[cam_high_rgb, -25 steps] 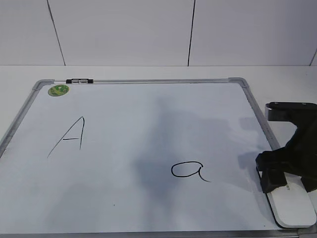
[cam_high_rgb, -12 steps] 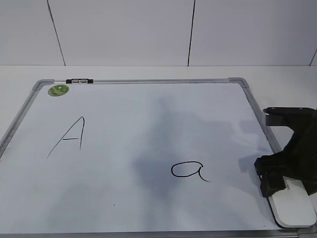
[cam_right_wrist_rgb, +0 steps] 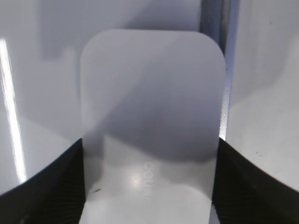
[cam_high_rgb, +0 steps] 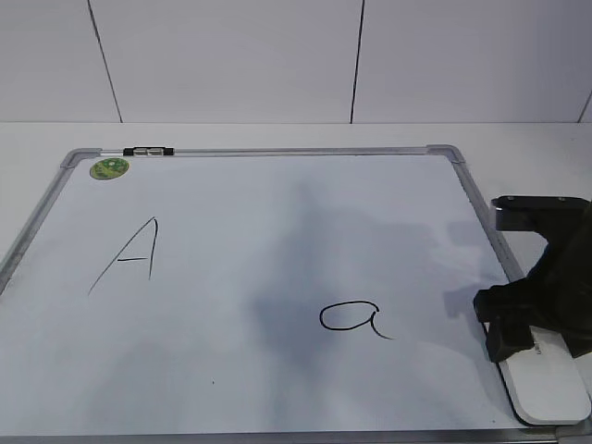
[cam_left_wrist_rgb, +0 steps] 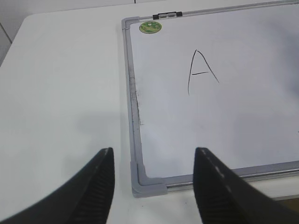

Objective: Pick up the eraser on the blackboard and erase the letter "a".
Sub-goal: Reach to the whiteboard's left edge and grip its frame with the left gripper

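The eraser (cam_high_rgb: 548, 384), a flat white block, lies on the blackboard (cam_high_rgb: 277, 222) at its near right corner. My right gripper (cam_high_rgb: 529, 331) straddles the eraser's far end. In the right wrist view the eraser (cam_right_wrist_rgb: 149, 102) fills the gap between both black fingers (cam_right_wrist_rgb: 56, 186), which press on its long sides. The right gripper (cam_right_wrist_rgb: 149, 144) is shut on it. The letter "a" (cam_high_rgb: 350, 317) is to the left of the eraser, a little apart from it. My left gripper (cam_left_wrist_rgb: 154, 151) is open and empty above the board's near left corner (cam_left_wrist_rgb: 149, 186).
A capital "A" (cam_high_rgb: 129, 254) is written on the board's left half, also in the left wrist view (cam_left_wrist_rgb: 201, 70). A green sticker (cam_high_rgb: 109, 168) sits in the far left corner. The board's grey frame (cam_high_rgb: 481, 213) runs beside the right arm. White table (cam_left_wrist_rgb: 60, 93) surrounds the board.
My right gripper has sunk a little over the eraser's far end. The eraser and the writing have not moved.
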Action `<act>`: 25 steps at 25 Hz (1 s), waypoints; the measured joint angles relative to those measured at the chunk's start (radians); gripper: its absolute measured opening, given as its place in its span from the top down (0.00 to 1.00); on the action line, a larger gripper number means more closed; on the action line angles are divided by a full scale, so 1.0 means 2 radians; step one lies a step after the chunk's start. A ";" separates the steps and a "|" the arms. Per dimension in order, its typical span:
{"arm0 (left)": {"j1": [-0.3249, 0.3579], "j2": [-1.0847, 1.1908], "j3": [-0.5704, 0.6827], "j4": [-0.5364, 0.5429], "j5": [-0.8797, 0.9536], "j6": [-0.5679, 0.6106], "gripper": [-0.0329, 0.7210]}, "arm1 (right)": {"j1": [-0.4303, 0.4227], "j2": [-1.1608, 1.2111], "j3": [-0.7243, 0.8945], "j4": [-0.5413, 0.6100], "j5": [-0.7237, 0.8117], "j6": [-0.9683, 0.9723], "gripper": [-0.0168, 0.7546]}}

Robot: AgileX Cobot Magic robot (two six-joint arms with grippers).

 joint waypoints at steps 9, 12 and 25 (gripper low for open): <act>0.000 0.000 0.000 0.000 0.000 0.000 0.44 | 0.000 0.000 -0.001 -0.003 0.003 0.001 0.27; 0.000 0.000 0.000 0.000 0.000 0.000 0.44 | 0.000 0.000 -0.001 -0.007 0.003 0.001 0.27; 0.000 0.000 0.000 0.000 0.000 0.000 0.44 | 0.000 -0.004 -0.001 -0.007 0.003 0.001 0.27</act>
